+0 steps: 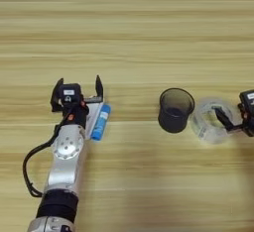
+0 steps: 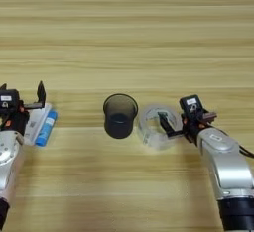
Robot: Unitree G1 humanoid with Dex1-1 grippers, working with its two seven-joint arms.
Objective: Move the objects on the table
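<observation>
2 grippers: right gripper (image 2: 166, 124) open with one finger inside tape ring (image 2: 157, 125) (beside cup (image 2: 119, 115)), left gripper (image 1: 78, 93) spread wide.

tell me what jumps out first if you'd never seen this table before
The eye lands on the dark cup at mid-table with a clear tape ring right beside it, where the right gripper has one black finger reaching inside the ring. At the left, the left gripper sits open next to a blue-and-white tube lying flat on the wooden table.
</observation>
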